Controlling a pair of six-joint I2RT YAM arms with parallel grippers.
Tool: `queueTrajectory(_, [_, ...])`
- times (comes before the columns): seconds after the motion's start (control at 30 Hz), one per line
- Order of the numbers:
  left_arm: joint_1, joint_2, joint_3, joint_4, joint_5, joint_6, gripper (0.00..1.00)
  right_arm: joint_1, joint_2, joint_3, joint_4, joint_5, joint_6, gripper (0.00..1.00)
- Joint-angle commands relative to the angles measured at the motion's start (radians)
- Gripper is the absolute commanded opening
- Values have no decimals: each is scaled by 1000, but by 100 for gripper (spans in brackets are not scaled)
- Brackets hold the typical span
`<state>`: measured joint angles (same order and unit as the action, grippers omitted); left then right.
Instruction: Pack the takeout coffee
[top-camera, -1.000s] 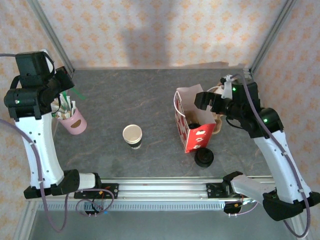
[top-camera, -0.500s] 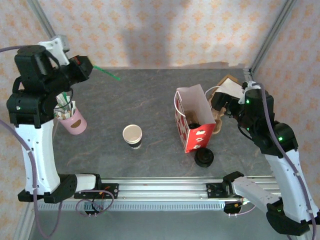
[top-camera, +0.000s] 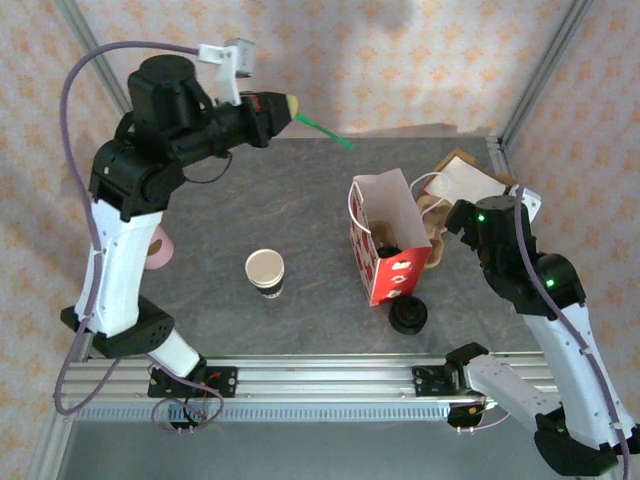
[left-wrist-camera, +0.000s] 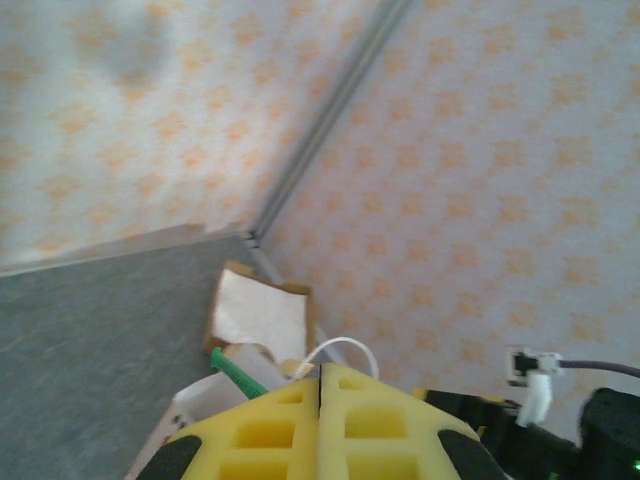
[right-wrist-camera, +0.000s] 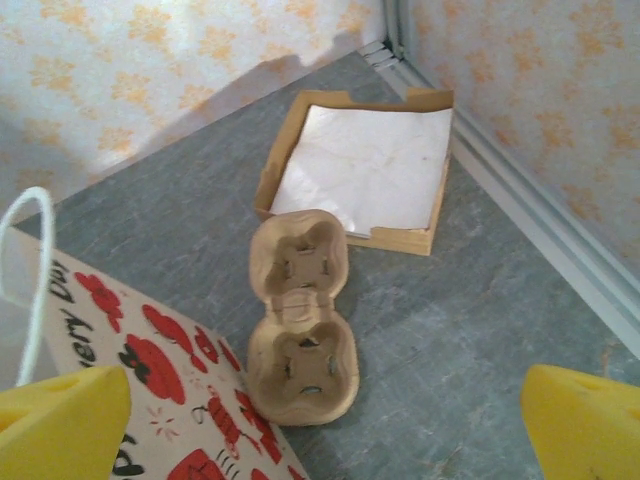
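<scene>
The takeout coffee (top-camera: 389, 250) is standing upright inside the red paper bag (top-camera: 398, 276), its round black lid facing up. The left tool (top-camera: 290, 103) is pinching a green stick (top-camera: 326, 132). The right tool (right-wrist-camera: 325, 420) is gaping wide.

Open table left of centre — crowded on the right.
Bare table (top-camera: 300, 190) surrounds the lidless cup (top-camera: 265, 270); the upright bag (top-camera: 385, 240), lid stack (top-camera: 408, 316), cup carrier (right-wrist-camera: 300, 320) and napkin tray (right-wrist-camera: 355, 170) hem the right side — the bag's mouth gapes upward.
</scene>
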<state>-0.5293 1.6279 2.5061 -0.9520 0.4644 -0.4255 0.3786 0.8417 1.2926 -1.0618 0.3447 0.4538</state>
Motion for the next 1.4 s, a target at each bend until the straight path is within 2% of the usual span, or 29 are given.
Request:
queueTrajectory(0.0, [-67, 63, 97, -7, -19, 12, 0, -6, -25, -13, -43, 91, 30, 99])
queueTrajectory(0.17, [-159, 138, 116, -43, -40, 30, 0, -6, -36, -27, -61, 124, 40, 99])
queueTrajectory(0.33, [-211, 195, 109, -99, -95, 55, 0, -6, -38, -46, -57, 119, 39, 99])
queueTrajectory(0.57, [-254, 276, 118, -146, -252, 101, 0, -5, -36, -64, -45, 104, 37, 99])
queueTrajectory(0.63, [-273, 331, 125, -161, -327, 124, 0, -6, -36, -66, -43, 99, 34, 99])
queueTrajectory(0.9, [-355, 487, 179, -215, -499, 203, 0, -5, -18, -73, -36, 63, 26, 99])
queueTrajectory(0.93, [-360, 506, 179, -219, -494, 205, 3, -5, -14, -75, -35, 57, 23, 99])
queueTrajectory(1.0, [-363, 537, 191, -226, -462, 196, 31, -6, -7, -77, -33, 48, 23, 99])
queueTrajectory(1.1, [-367, 552, 228, -227, -401, 172, 58, -5, 5, -74, -32, 35, 21, 99])
queueTrajectory(1.23, [-367, 510, 228, -181, -349, 150, 75, -5, 16, -59, -32, 19, 16, 99])
queueTrajectory(1.37, [-354, 464, 225, -165, -317, 139, 88, -5, 22, -38, -33, 16, 5, 99])
